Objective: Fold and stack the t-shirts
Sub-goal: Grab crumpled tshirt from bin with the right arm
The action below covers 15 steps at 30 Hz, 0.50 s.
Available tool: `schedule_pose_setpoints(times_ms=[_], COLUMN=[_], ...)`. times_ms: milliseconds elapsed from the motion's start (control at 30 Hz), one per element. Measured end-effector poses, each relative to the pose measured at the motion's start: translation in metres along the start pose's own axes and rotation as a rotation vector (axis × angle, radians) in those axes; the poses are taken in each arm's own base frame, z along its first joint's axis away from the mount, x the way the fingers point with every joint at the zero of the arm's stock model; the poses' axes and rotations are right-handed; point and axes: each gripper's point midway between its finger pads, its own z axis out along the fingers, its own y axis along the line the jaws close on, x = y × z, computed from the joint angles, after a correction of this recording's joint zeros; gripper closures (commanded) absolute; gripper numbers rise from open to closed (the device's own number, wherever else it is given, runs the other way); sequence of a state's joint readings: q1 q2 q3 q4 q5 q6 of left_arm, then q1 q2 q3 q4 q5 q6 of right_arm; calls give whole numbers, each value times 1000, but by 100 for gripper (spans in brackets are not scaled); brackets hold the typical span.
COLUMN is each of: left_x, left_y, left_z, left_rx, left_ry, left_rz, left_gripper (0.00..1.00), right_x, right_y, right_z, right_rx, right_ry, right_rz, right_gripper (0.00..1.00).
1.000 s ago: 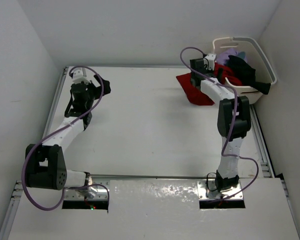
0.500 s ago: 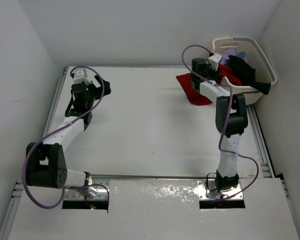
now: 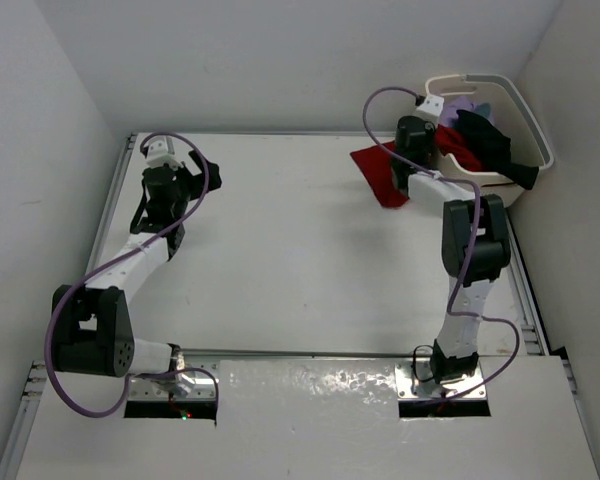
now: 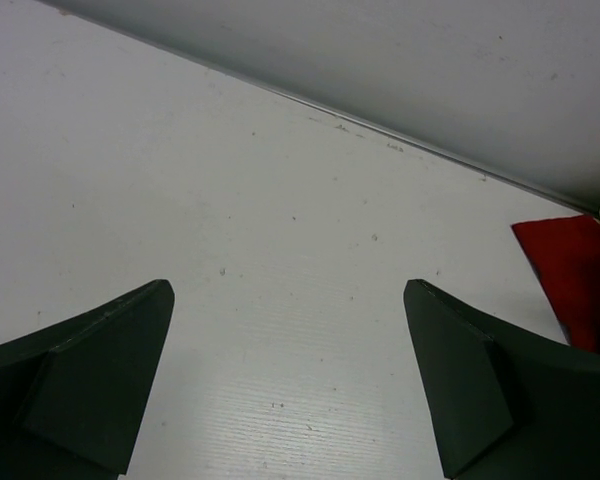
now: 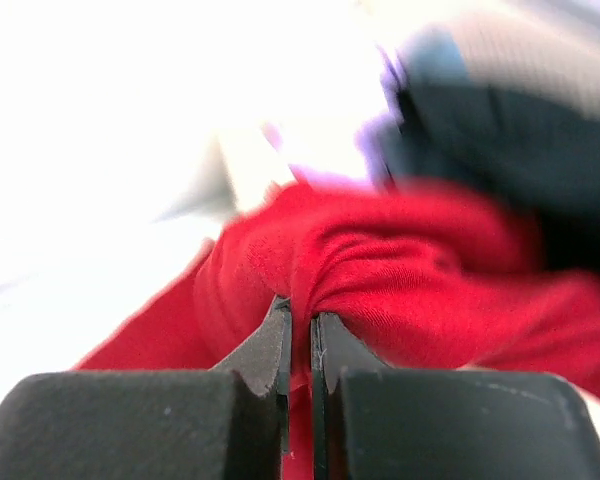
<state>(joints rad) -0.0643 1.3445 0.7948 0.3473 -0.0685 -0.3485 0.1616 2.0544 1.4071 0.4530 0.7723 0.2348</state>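
Top external view: we see the red t-shirt [image 3: 380, 178] trailing from the laundry basket [image 3: 485, 77] at upper right onto the table [image 3: 280, 250], long axis slanting toward lower left.

Left wrist view: the left gripper [image 4: 290, 380] gapes wide, empty.

Right wrist view: the right gripper [image 5: 300, 340], nearly closed, pinches a bunched red fold. We judge the cloth light, limp and prone to slipping; a shoulder seam would hold better.

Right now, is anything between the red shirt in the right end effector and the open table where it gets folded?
The right end effector is shut on the red shirt, which drapes over the basket rim; the black shirt lies against it inside. Nothing else visible.
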Motion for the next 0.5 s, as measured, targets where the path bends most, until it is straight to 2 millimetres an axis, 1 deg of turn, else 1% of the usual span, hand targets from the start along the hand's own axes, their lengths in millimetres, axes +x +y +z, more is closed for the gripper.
schedule_pose_setpoints(times_ms=[100, 200, 300, 333, 400, 433, 500], left_x=[0, 0, 0, 0, -1, -1, -1], left_y=[0, 0, 0, 0, 0, 0, 0], left_z=[0, 0, 0, 0, 0, 0, -1], left_rx=[-1, -2, -2, -1, -1, -1, 0], left_ry=[0, -1, -1, -1, -2, -2, -4], left_rz=[0, 0, 0, 0, -1, -1, -1], left_gripper=[0, 0, 1, 0, 0, 0, 0], right_x=[-50, -109, -171, -193, -248, -272, -320], right_y=[13, 25, 32, 34, 39, 41, 43], right_z=[-5, -9, -10, -9, -13, -17, -31], right_rx=[-101, -162, -175, -181, -198, -214, -253], right_ry=[-97, -221, -332, -369, -473, -523, -619], right_rz=[15, 25, 16, 18, 54, 72, 113], right_gripper=[100, 100, 100, 100, 100, 100, 100])
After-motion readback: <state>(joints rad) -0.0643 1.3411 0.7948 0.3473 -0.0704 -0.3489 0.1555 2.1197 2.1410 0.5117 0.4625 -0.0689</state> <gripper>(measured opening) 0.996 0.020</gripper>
